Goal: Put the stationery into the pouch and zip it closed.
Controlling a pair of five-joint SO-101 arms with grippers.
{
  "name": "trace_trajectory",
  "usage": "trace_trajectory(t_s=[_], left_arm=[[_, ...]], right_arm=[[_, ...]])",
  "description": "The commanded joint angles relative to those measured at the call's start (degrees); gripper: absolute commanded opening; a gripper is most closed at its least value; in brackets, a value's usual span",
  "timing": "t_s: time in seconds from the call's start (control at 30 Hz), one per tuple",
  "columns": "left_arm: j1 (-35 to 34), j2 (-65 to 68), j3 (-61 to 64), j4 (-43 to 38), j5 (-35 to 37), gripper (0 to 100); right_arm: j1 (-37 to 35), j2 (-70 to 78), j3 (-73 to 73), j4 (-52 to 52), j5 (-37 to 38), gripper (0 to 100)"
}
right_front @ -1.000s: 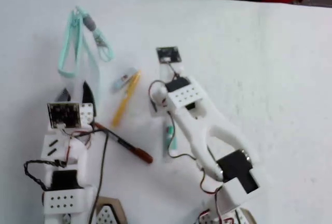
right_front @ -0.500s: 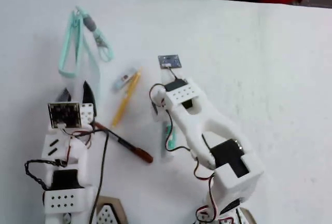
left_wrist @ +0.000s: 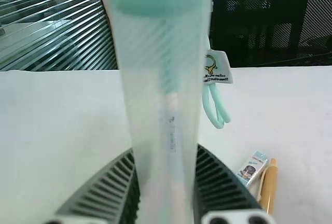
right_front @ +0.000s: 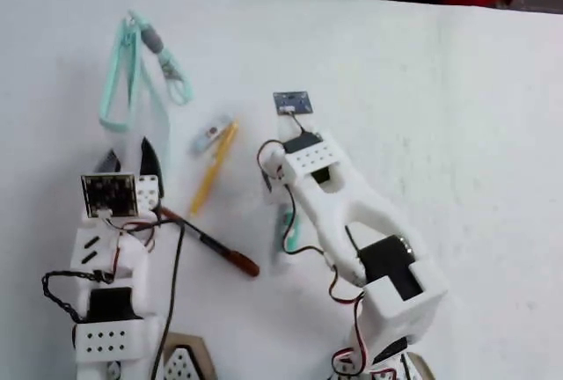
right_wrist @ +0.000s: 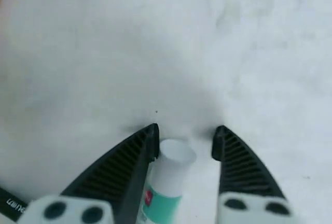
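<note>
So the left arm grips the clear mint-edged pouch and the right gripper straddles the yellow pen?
No: the right gripper straddles a white-and-teal tube, per the right wrist view; the yellow pen lies apart. The left gripper does hold the pouch.

right arm edged forward, jaws lowered around glue stick

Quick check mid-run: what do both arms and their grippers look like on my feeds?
The left arm and right arm are white plastic shells with perforated motor housings. Each wrist carries a small bare circuit board. Thin red and black wires loop along the joints. The left gripper and right gripper have black, ribbed, tapering fingers.
</note>
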Motion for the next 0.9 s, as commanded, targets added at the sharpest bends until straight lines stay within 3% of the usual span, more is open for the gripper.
trace_trajectory(t_s=[0.0, 0.5, 0.87], left_arm=[[-1.2, 0.3, -0.2, -0.6, 0.3, 8], [-1.2, 0.3, -0.2, -0.6, 0.3, 8], [-1.1, 0.3, -0.2, -0.6, 0.3, 8]], right_arm=[[0.0, 0.2, -1.8, -2.3, 0.0, 3.9], [0.7, 0.0, -3.3, -1.8, 0.1, 3.4], [2.3, 0.2, -17.4, 18.0, 0.2, 7.6]])
